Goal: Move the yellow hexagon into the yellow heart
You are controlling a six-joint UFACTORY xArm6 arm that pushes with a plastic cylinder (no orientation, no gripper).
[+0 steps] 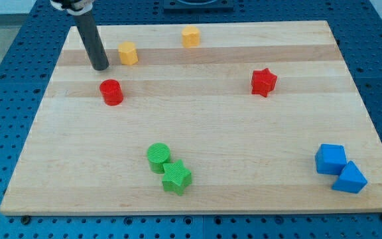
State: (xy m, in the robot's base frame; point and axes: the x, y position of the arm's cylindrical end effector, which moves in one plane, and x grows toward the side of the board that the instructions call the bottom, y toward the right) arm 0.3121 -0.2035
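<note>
In the camera view, my tip [101,67], a bare rod with no jaws to open or close and holding nothing, rests on the wooden board [197,133] just to the view's left of the yellow hexagon [128,52], apart from it. From that hexagon, the yellow heart [190,36] sits well to the view's right and slightly higher, and the red cylinder [111,91] lies just below.
</note>
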